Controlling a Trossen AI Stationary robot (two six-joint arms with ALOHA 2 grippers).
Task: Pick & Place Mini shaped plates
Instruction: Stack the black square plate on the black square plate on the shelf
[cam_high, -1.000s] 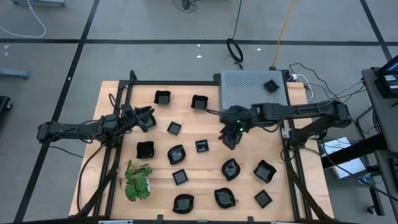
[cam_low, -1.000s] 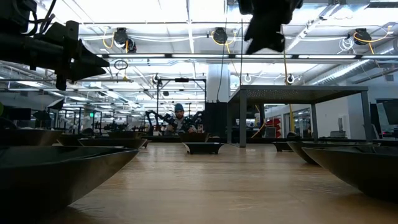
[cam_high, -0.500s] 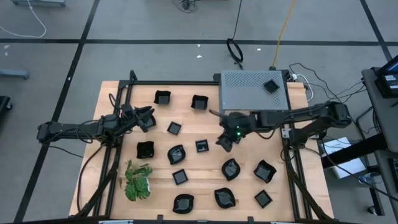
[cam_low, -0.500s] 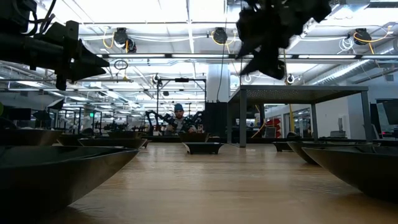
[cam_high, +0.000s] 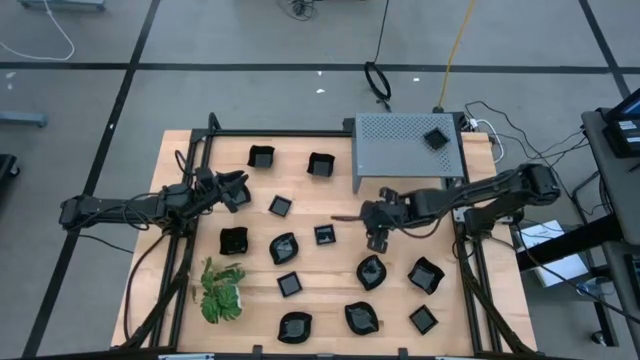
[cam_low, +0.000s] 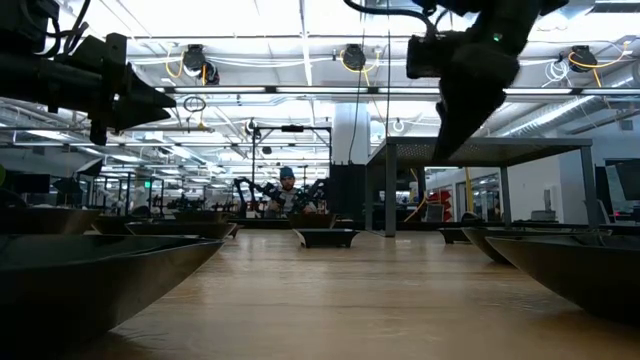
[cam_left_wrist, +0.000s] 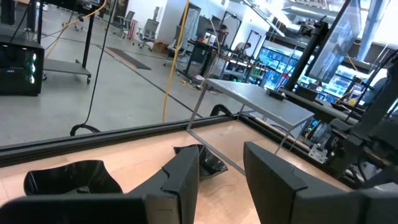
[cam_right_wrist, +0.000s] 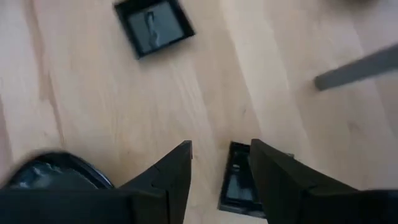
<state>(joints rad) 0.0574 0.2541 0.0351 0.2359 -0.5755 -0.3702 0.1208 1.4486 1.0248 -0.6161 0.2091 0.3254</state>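
Observation:
Several tiny glossy black plates lie scattered flat on the wooden table, among them a square one (cam_high: 324, 235) and a wavy one (cam_high: 371, 271). One more plate (cam_high: 436, 138) sits on top of the grey perforated box (cam_high: 400, 150). My right gripper (cam_high: 377, 238) (cam_right_wrist: 221, 144) hangs open above the table's middle, pointing down. A small square plate (cam_right_wrist: 239, 183) shows on the table below, between its fingers, untouched. My left gripper (cam_high: 240, 190) (cam_left_wrist: 221, 149) waits open near the table's left side, held level above the wood.
A green leafy plant (cam_high: 220, 290) stands near the table's near left corner. The grey box rests on thin legs, one of which (cam_right_wrist: 357, 68) shows close to my right gripper. Black frame rails (cam_high: 300, 133) run along the table's edges. Bare wood lies between the plates.
My right gripper has come down from high over the table and swung a little toward the near and right edges, turning at the wrist so that it points down at the wood. No plate has moved.

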